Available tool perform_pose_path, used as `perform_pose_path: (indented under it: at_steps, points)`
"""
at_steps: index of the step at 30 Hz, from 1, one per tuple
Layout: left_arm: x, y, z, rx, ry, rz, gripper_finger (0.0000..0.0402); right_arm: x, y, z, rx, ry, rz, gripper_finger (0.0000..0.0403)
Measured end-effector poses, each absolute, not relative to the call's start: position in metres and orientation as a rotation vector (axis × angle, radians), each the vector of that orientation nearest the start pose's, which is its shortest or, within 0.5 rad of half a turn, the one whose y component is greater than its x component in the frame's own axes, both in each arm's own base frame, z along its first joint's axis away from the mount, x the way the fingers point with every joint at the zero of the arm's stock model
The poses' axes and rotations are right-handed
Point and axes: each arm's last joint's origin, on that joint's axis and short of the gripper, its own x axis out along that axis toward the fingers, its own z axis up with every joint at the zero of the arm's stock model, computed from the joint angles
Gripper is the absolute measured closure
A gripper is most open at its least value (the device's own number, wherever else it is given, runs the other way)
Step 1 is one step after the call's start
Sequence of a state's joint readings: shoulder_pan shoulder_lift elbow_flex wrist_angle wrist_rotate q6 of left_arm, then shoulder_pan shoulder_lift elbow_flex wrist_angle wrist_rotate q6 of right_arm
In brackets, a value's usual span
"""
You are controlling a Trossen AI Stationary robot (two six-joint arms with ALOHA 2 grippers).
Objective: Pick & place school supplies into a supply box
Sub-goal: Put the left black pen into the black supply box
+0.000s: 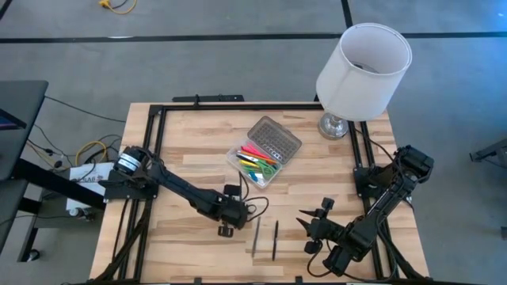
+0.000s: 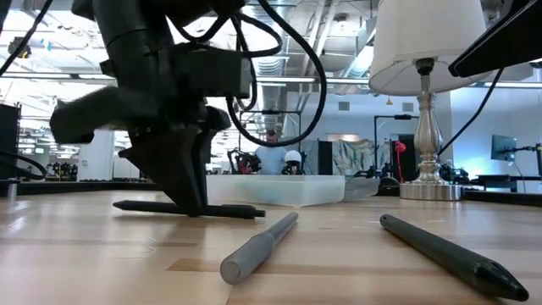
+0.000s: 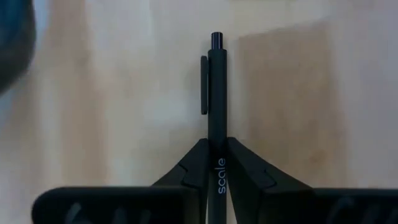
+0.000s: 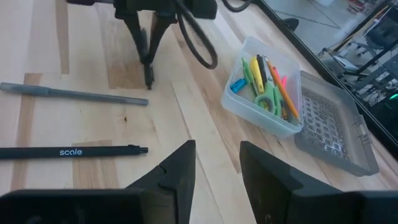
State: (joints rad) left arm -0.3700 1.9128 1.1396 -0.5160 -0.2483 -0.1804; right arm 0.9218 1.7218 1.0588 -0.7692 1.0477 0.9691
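Bench (image 1: 182, 158): light wood, framed by black rails; a white lamp (image 1: 363, 67) stands at about 1 o'clock from its centre

Supply box (image 1: 255, 165): clear tray just past the bench centre toward 12 o'clock, its dotted grey lid (image 1: 275, 138) folded open on the far side. Already inside: coloured pens and markers in pink, yellow, orange and blue, plus the green-handled scissors (image 4: 266, 101)

Loose supplies, three seen:
- a black pen (image 3: 216, 112) at about 7 o'clock from the box, lying flat on the wood
- a grey pen (image 1: 257, 235) at about 6 o'clock from the box
- a second black pen (image 1: 276, 240), marked "scale", just beside the grey one on its 3 o'clock side

Left gripper (image 1: 228, 227): down at the bench, its fingers pressed against either side of the first black pen's barrel, which is not yet lifted

Right gripper (image 1: 314, 222): near the 5 o'clock corner, fingers spread, holding nothing, waiting

Progress, as a judgement: most of the supplies are stowed; three pens remain, one of them at the grasp stage, with the carry to the box yet to come
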Motion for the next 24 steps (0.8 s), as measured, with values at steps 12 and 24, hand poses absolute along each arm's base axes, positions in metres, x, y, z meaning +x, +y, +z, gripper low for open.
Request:
perform_pose_path:
  at_steps: [12, 24]
  points:
    - [0.344, -0.124, 0.172, 0.613, 1.18, 0.171, 0.0369, 0.202, 0.225, 0.18, -0.274, 0.615, -0.433, 0.0283]
    - [0.372, -0.063, 0.181, 0.94, 1.178, 0.247, 0.0368, 0.202, 0.225, 0.18, -0.27, 0.613, -0.433, 0.0283]
